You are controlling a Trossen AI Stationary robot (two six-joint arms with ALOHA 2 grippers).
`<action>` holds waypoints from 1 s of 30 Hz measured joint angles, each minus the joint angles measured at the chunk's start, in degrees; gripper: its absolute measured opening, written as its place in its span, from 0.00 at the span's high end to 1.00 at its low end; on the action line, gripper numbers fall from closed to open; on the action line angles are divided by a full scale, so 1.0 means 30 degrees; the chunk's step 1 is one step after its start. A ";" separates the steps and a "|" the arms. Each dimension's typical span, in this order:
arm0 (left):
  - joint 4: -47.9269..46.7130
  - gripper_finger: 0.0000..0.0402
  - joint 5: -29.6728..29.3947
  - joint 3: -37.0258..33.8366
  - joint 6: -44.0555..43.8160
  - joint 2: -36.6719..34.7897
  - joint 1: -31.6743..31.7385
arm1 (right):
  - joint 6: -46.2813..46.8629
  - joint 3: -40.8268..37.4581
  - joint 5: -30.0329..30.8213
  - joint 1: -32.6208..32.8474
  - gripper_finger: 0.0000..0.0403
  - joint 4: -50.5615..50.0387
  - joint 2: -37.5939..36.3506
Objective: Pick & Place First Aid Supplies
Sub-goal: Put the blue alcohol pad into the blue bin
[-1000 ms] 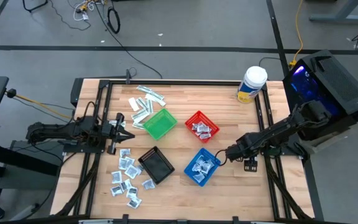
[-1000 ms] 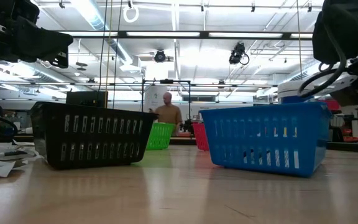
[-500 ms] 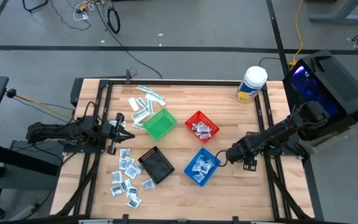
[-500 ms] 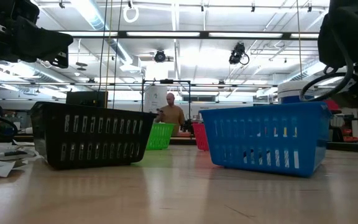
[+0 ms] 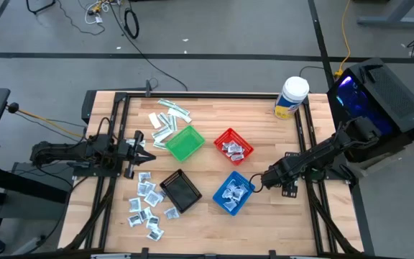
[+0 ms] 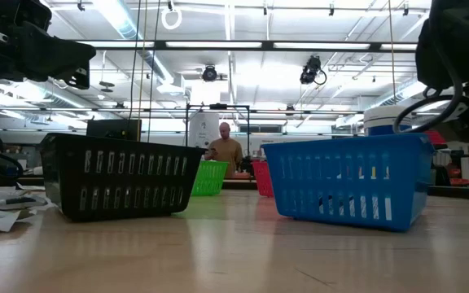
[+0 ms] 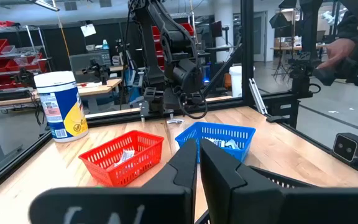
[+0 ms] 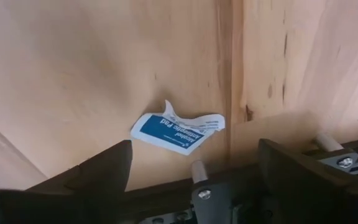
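The right gripper point(image 5: 259, 180) hangs low over the table just beside the blue basket point(image 5: 233, 193), on the side away from the left arm, with its two fingers spread wide and nothing between them. Seen from its own wrist, one white-and-blue packet point(image 8: 178, 131) lies flat on the wood point(image 8: 104, 68) straight ahead of the open fingers, roughly centred between them, apart from both. The packet is crumpled, one corner curled up, and its long side runs across the gap from finger to finger, not along the reach. So the grip would probably take it end to end unless the wrist turns first; that is a judgement.

Further out, the blue basket and the red basket point(image 5: 233, 145) already hold a few packets, the green basket point(image 5: 184, 142) and black basket point(image 5: 180, 191) look bare, and many loose packets point(image 5: 146, 205) lie near the black basket by the left arm. The left gripper point(image 5: 146, 152) rests there with fingers pressed together, empty, well apart from this packet; the right arm is clearly the nearer one
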 joint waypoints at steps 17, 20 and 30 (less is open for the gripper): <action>0.0000 0.94 0.0000 0.0002 0.0000 0.0007 -0.0007 | -0.0342 -0.0090 -0.0310 0.0001 0.03 0.0998 0.0364; 0.0000 0.94 0.0000 -0.0003 0.0000 0.0002 -0.0005 | -0.0451 -0.0318 -0.0793 0.0007 0.03 0.1064 0.0845; 0.0000 0.94 0.0000 0.0000 0.0000 0.0002 -0.0007 | -0.1809 -0.0335 -0.1019 0.0000 0.03 0.1677 0.1107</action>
